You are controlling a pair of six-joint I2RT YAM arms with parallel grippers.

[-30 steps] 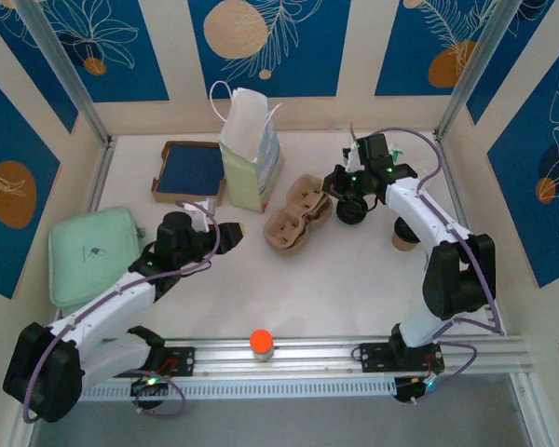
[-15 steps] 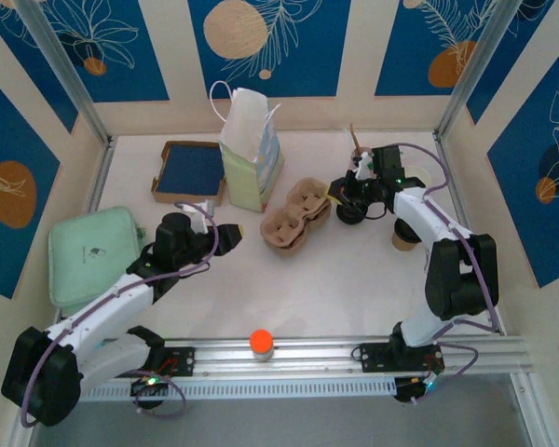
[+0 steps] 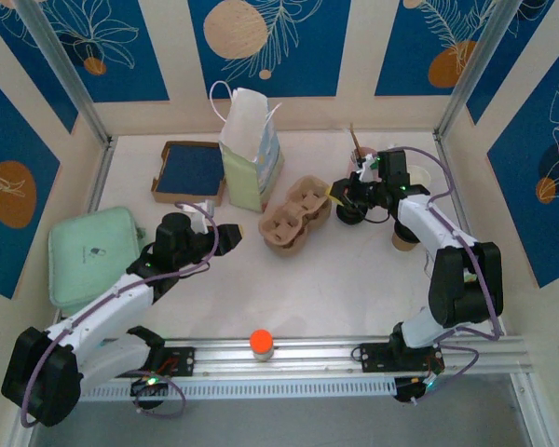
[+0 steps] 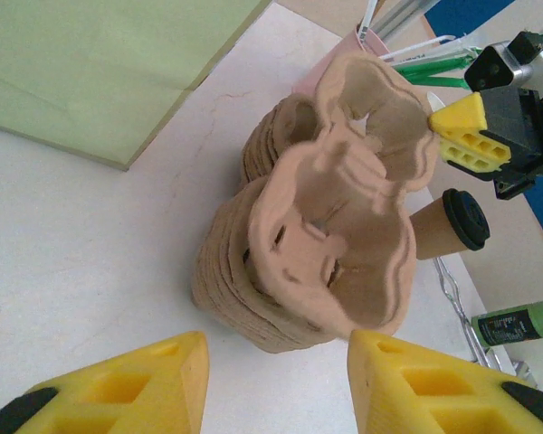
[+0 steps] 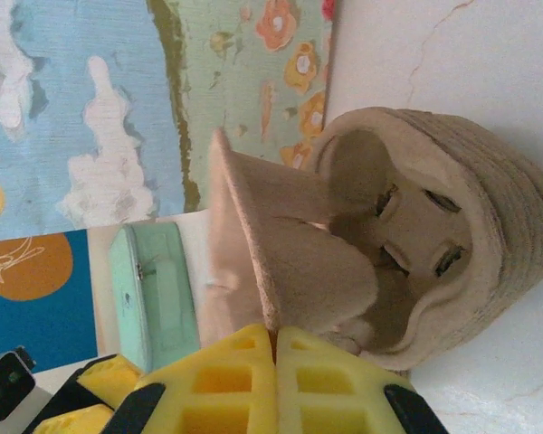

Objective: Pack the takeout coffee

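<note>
Swinging right arm [image 3: 419, 212] rightward — right fingers [image 5: 219, 380] clamped on cup carrier [image 3: 293, 222] | left fingers [image 4: 118, 384] apart

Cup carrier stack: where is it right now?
Top view: the cup carrier stack sits mid-table, just right of the paper bag. The right hand is shut on its top rim; the open left hand faces it from the near left.

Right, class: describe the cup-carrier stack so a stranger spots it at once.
Start at the tall paper bag at the back of the table. Just right of it sits the cup-carrier stack: brown moulded pulp with round wells, unlike the flat box left of the bag.
</note>
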